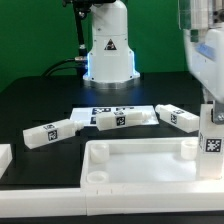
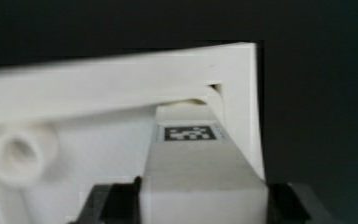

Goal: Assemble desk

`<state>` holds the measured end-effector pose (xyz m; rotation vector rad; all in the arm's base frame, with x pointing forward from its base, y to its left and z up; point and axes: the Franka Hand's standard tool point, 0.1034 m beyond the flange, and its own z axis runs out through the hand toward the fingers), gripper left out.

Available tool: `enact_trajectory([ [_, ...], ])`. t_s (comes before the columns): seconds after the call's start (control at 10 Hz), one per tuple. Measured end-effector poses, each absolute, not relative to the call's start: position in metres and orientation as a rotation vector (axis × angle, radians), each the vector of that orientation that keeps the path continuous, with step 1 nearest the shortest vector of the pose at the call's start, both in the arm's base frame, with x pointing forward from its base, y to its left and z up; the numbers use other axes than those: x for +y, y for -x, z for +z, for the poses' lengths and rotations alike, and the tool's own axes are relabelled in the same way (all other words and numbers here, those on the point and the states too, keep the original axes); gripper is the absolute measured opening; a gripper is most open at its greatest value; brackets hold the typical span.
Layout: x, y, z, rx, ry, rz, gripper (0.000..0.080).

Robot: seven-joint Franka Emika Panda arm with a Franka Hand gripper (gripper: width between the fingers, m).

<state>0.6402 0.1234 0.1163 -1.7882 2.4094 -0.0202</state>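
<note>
desk top [image 1: 96, 166]: white | each leg [image 1: 50, 132]: white, black-and-white square tag | surface [image 1: 30, 100]: black | pincer fingers [image 2: 108, 208]: black

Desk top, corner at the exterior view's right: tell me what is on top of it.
A tagged white leg stands upright at that corner of the desk top, held by the gripper. The leg's lower end and the socket beneath are covered, so seating cannot be judged.

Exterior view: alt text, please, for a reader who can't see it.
The pincer holds a tagged leg upright at the corner of the white desk top on the exterior view's right. Three more legs lie loose behind it across the black table.
</note>
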Motion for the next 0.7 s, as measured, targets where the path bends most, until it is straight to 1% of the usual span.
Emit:
enact_trajectory([
  [0.3,0.1281,-0.6417,0.1163,2.446,1.637,-0.021,0.0287],
  [0.5,0.129,-0.6412,0.1155,2.414,1.687,-0.026,0.0289],
  [0.7,0.1289,-0.641,0.1153,2.385,1.73,-0.03,0.0609],
])
